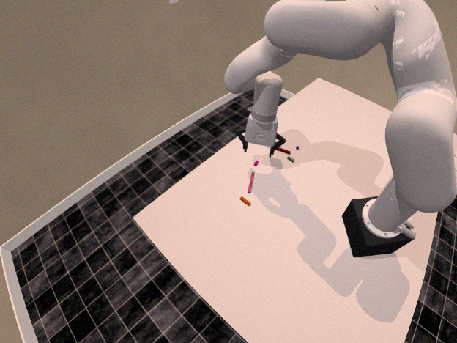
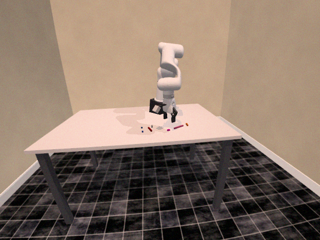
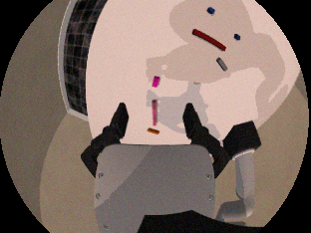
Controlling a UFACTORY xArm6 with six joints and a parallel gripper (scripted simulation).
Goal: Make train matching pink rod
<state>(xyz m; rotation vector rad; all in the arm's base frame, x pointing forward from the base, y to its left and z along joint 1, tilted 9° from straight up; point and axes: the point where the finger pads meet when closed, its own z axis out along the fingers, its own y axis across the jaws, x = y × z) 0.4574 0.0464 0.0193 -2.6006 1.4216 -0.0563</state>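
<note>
My gripper (image 1: 258, 152) (image 2: 169, 119) (image 3: 155, 110) is open and empty, above the table. The pink rod (image 1: 250, 182) (image 2: 178, 126) (image 3: 155, 113) lies flat. The orange rod (image 1: 245, 201) (image 2: 186, 124) (image 3: 153, 130) lies near one end of it, turned across it. The short magenta rod (image 1: 255, 163) (image 2: 168, 130) (image 3: 155, 82) lies off its other end, with a gap. The red rod (image 1: 283, 150) (image 2: 150, 128) (image 3: 209, 40) lies apart, near the grey rod (image 1: 291, 159) (image 2: 152, 126) (image 3: 221, 64). One blue rod (image 1: 297, 147) (image 2: 141, 127) (image 3: 237, 37) and another blue rod (image 2: 142, 131) (image 3: 210, 10) lie beyond; the top view hides the second.
The rods lie on the pale table (image 1: 206, 251) (image 2: 85, 136). The arm's black base (image 1: 356, 232) (image 2: 152, 106) stands on the table, away from the rods. The table's edge lies beyond the magenta and red rods. Arm shadows fall across the table around the rods.
</note>
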